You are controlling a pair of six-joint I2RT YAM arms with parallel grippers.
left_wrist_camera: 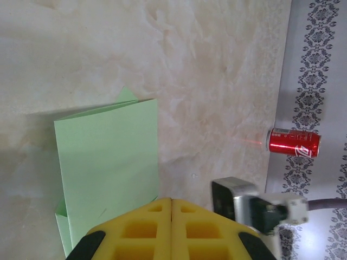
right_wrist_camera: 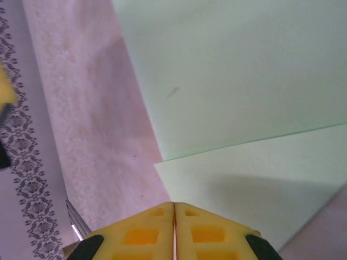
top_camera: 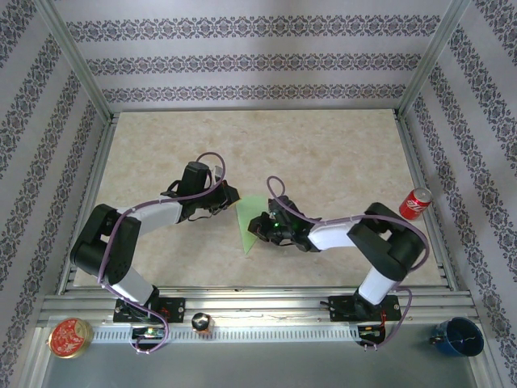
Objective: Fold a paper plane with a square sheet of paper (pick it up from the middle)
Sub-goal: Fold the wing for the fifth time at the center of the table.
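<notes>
Top external, left gripper (top_camera: 232,196), right gripper (top_camera: 261,225) closed at folded paper (top_camera: 246,229), blue cup (top_camera: 478,338) interior unclear.

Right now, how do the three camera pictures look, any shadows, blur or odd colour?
Top external: evenly lit and sharp, only faint shadows. Left wrist: the sheet of paper casts a grey shadow on the table to its left. Right wrist: table looks pinkish, and a soft shadow lies across the lower paper layer.
</notes>
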